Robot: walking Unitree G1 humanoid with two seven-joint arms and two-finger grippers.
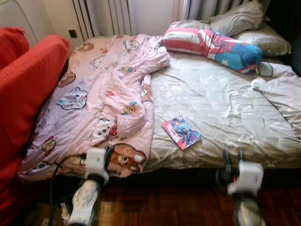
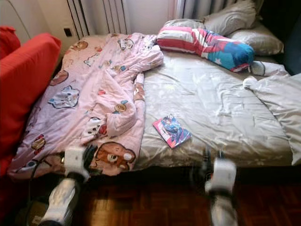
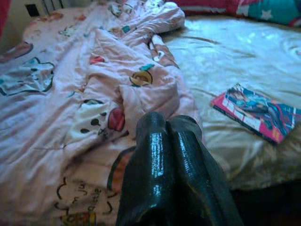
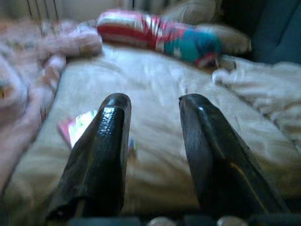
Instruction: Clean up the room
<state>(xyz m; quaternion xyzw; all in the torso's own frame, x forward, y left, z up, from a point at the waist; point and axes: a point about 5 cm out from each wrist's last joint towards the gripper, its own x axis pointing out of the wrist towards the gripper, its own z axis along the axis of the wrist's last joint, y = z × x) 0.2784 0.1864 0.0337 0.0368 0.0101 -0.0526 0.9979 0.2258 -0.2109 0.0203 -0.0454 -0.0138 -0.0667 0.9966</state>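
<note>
Blurred right pincer (image 1: 233,157), bed (image 1: 221,103) behind

A book (image 1: 181,133) lies on the bed (image 1: 221,103), right of the blanket (image 1: 101,101).

— How many books ahead of the claws?
— One comic book (image 1: 181,133), beyond the right gripper (image 4: 154,110).
— Blankets?
— One pink cartoon blanket (image 1: 101,101), past the left gripper (image 3: 165,123).
— Pillows?
— One striped pillow (image 1: 211,46); three grey pillows (image 1: 237,18) behind it.
</note>
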